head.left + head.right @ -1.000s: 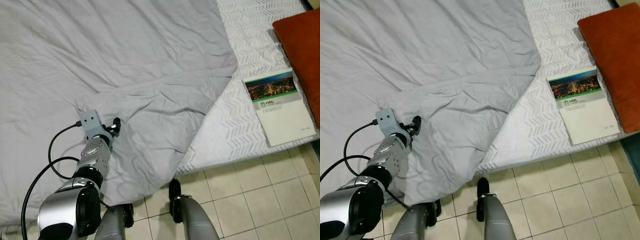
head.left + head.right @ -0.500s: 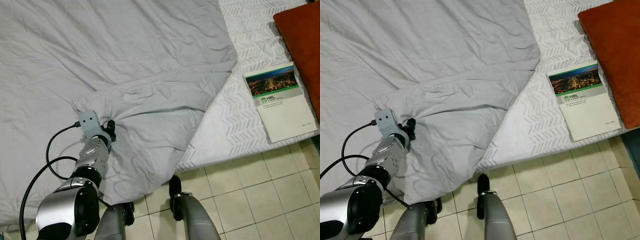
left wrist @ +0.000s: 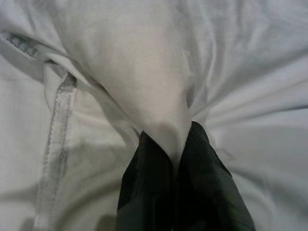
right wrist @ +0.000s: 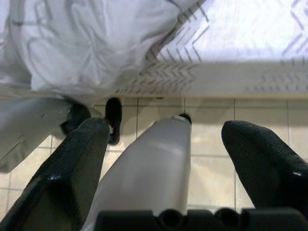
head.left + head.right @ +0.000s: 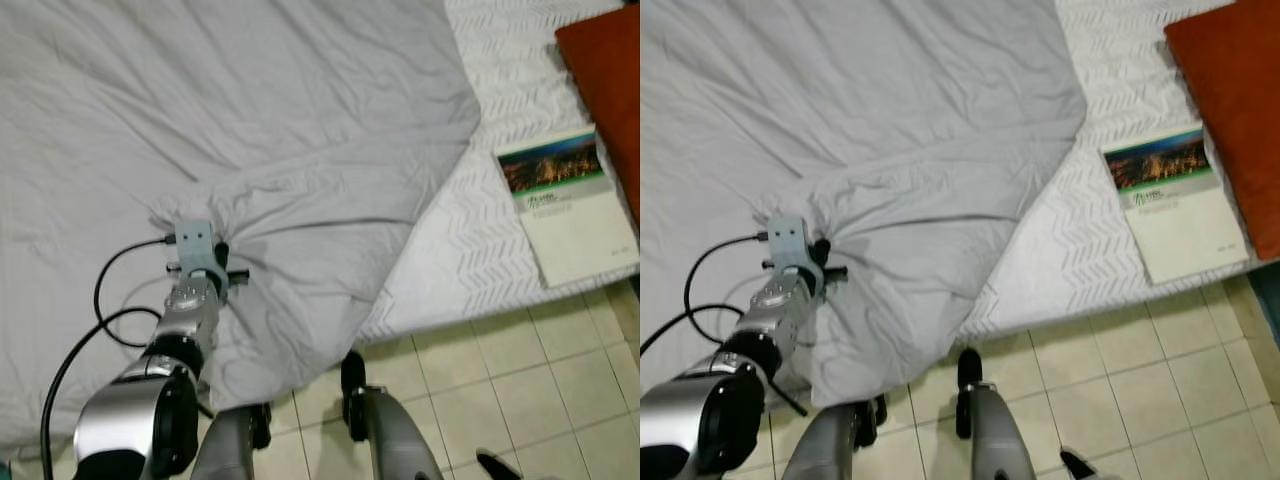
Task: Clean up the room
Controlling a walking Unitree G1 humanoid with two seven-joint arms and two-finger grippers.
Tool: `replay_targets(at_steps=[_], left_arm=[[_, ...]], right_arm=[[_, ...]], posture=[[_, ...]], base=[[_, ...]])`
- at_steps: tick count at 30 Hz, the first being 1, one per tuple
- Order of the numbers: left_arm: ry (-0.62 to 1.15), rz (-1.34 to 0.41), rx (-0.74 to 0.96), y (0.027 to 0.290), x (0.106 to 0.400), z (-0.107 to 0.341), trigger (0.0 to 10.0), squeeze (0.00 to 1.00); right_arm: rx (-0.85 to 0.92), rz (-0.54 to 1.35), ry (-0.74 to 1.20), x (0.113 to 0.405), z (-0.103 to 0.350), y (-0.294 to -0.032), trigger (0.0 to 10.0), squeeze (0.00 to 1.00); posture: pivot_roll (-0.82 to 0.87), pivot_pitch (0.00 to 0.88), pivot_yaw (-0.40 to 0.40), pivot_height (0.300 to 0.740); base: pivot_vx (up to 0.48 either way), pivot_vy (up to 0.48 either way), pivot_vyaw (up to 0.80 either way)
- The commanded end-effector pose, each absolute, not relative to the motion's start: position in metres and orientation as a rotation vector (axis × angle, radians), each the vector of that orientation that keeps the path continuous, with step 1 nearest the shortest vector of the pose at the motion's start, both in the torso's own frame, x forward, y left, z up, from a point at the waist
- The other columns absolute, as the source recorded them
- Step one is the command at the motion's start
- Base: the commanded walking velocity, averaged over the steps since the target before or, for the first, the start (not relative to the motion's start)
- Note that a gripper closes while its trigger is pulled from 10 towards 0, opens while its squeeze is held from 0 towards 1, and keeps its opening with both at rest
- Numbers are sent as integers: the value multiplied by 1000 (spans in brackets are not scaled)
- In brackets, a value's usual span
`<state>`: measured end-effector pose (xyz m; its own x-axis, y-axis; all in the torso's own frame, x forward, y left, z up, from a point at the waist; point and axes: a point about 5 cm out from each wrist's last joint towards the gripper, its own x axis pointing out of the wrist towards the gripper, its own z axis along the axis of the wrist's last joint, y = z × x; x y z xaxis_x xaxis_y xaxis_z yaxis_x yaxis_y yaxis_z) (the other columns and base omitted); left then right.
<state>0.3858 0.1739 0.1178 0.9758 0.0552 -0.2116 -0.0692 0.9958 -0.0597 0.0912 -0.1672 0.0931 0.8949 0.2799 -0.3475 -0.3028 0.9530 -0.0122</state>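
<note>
Bed carries a grey sheet, pinched between the fingers, a booklet, orange cushion.

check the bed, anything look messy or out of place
Yes. The rumpled grey cotton bedsheet is askew: its corner is pulled back, baring the white chevron-patterned mattress, and it droops over the edge toward the tiled floor. The left tool is pinching a fold of it. A white booklet with a city photo lies loose on the mattress.
</note>
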Motion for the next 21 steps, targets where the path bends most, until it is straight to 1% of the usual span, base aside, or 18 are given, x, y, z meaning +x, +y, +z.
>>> replay_targets(at_steps=[1, 2, 3, 4, 5, 6, 7, 8, 9, 10, 12, 13, 14, 15, 17, 21], left_arm=[[299, 33, -31, 162, 375, 93, 10000, 0], [299, 33, -31, 162, 375, 93, 10000, 0], [281, -5, 2, 151, 375, 93, 10000, 0], [281, -5, 2, 151, 375, 93, 10000, 0], [273, -20, 3, 145, 375, 93, 10000, 0], [273, -20, 3, 145, 375, 93, 10000, 0], [268, -44, -10, 135, 373, 91, 10000, 0], [265, -49, -21, 133, 372, 90, 10000, 0], [269, -54, -34, 130, 371, 89, 10000, 0], [269, -54, -34, 130, 371, 89, 10000, 0], [279, -79, -42, 122, 369, 85, 10000, 0], [279, -79, -42, 122, 369, 85, 10000, 0], [285, -88, -41, 120, 368, 83, 10000, 0], [294, -109, -1, 117, 364, 78, 10000, 0], [310, -156, 43, 112, 357, 68, 10000, 0], [338, -254, 70, 100, 344, 52, 10000, 0]], right_arm=[[-58, 283, 409, 91, 82, -173, 10000, 0], [-58, 283, 409, 91, 82, -173, 10000, 0], [-69, 294, 396, 102, 75, -175, 10000, 0], [-69, 294, 396, 102, 75, -175, 10000, 0], [-75, 297, 386, 108, 74, -176, 10000, 0], [-75, 297, 386, 108, 74, -176, 10000, 0], [-84, 294, 370, 123, 68, -179, 10000, 0], [-88, 290, 357, 130, 67, -180, 10000, 0], [-93, 284, 346, 138, 65, -182, 10000, 0], [-93, 284, 346, 138, 65, -182, 10000, 0], [-110, 269, 306, 157, 67, -187, 10000, 0], [-110, 269, 306, 157, 67, -187, 10000, 0], [-116, 263, 292, 165, 67, -189, 10000, 0], [-122, 254, 276, 174, 68, -191, 10000, 0], [-125, 239, 253, 187, 68, -193, 10000, 0], [-127, 231, 237, 197, 66, -195, 10000, 0]], posture=[[-302, 505, -26, 740], [-302, 505, -26, 740], [-291, 463, -21, 740], [-291, 463, -21, 740], [-283, 431, -16, 740], [-283, 431, -16, 740], [-275, 369, 1, 740], [-275, 369, 1, 740], [-273, 331, 19, 740], [-273, 331, 19, 740], [-272, 285, 34, 740], [-272, 285, 34, 740], [-269, 274, 37, 740], [-267, 241, 51, 740], [-277, 225, 62, 740], [-271, 199, 68, 740]], base=[[0, 0, 0], [0, 0, 0], [0, 0, 0], [0, 0, 0], [0, 0, 0], [0, 0, 0], [0, -266, 0], [0, -266, 0], [0, -480, 0], [0, -480, 0], [0, -480, 0], [0, -480, 0], [0, -480, 0], [0, -480, 0], [0, -480, 0], [0, -480, 0]])
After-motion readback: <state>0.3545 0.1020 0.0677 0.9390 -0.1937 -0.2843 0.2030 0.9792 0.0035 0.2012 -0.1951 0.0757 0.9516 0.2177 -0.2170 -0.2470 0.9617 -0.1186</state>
